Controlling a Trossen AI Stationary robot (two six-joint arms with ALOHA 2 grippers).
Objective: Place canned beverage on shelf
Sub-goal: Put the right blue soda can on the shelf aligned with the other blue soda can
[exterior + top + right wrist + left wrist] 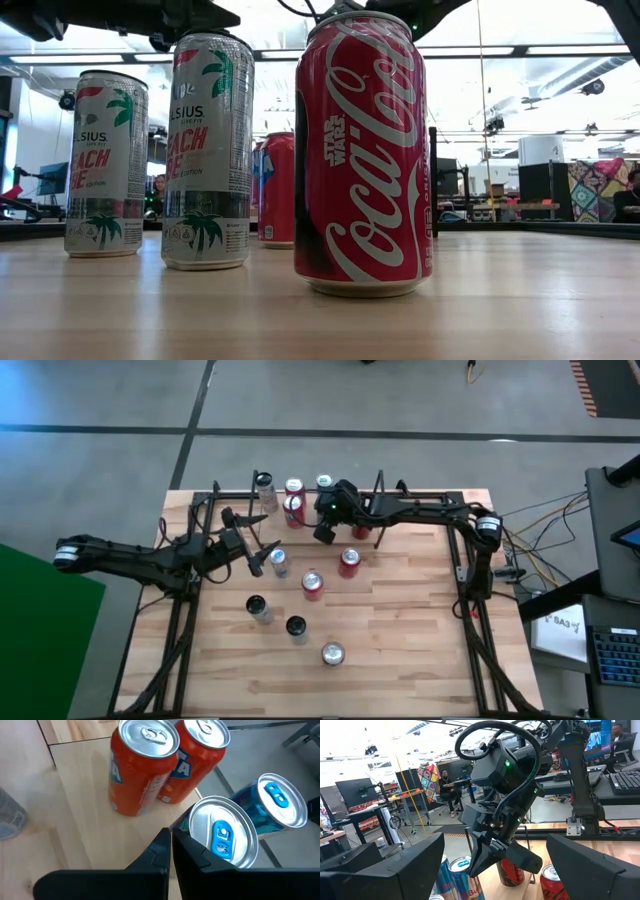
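Observation:
The shelf (240,493) of thin black rods stands along the table's far edge, and its light wooden floor (85,805) carries two orange-red cans (142,767) and two blue cans (277,805) upright. My right gripper (170,845) is shut and empty, slanting down just above the nearer blue can's silver lid (220,835). In the high view my right gripper (323,530) hides that can. My left gripper (262,555) is open and empty at the table's left, level, beside a blue-and-silver can (278,561).
Loose cans stand upright on the table: two red ones (349,562) (313,584), two dark-topped ones (256,606) (296,627) and a silver-topped one (332,653) near the front. A dark-topped silver can stands at the shelf's left end. Black side frames (470,590) border the table.

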